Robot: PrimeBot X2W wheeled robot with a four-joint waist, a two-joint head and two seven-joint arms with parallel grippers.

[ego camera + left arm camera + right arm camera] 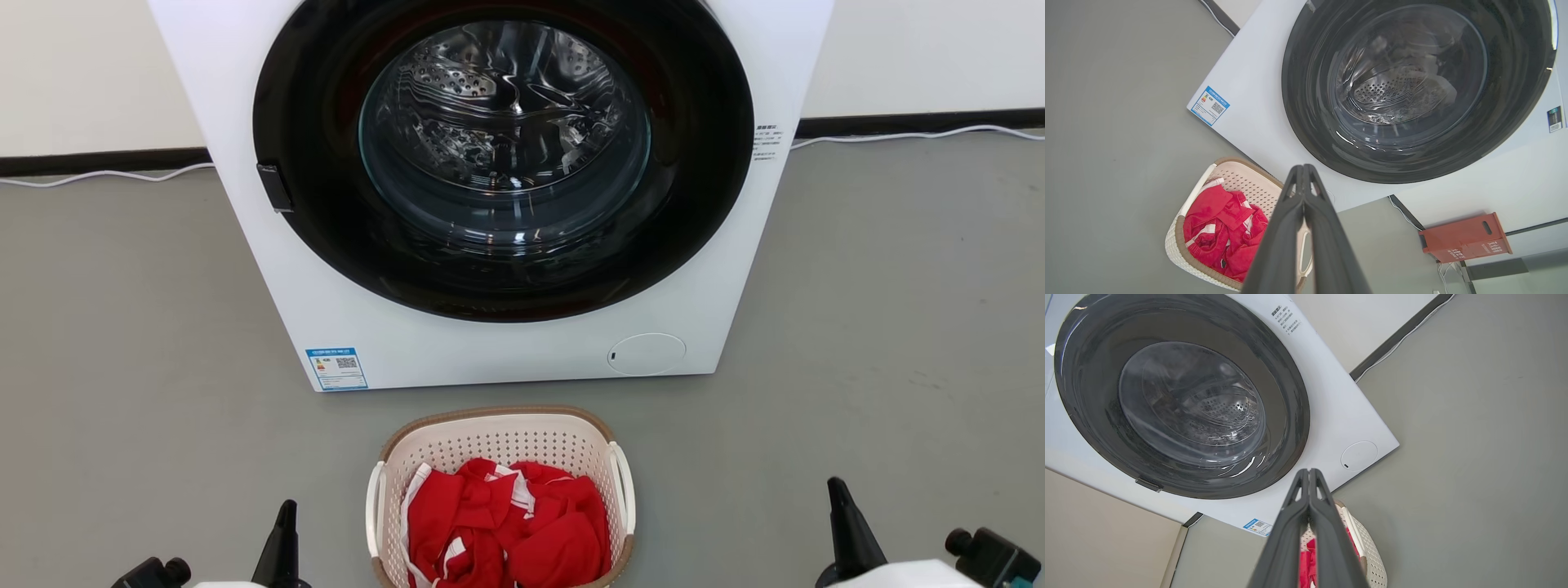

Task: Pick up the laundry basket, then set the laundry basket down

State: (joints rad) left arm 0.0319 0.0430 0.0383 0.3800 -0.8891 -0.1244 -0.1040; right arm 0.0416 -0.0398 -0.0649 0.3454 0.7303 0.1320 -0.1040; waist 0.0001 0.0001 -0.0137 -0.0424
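Grey floor (122,367), laundry basket (498,445) before washing machine (490,351), left pincer (286,506), right pincer (835,486) closed

One washing machine (490,351), one laundry basket (498,441), one orange box (1466,239), and two claws: left claw (286,514), right claw (837,494).

I see a white front-loading washing machine (490,351) ahead of the left gripper (285,514) and the right gripper (839,498). Its round dark door (310,245) has a glass window over a steel drum (502,106).

- Blue label (336,369): lower front corner, left-gripper side.
- Round white cover (646,354): lower corner, right-gripper side.
- Red clothing (506,531): between the two grippers.
- White cable (898,135): along the wall base behind the machine.
- Orange box (1466,239): in the left wrist view, by the wall, right of that gripper.
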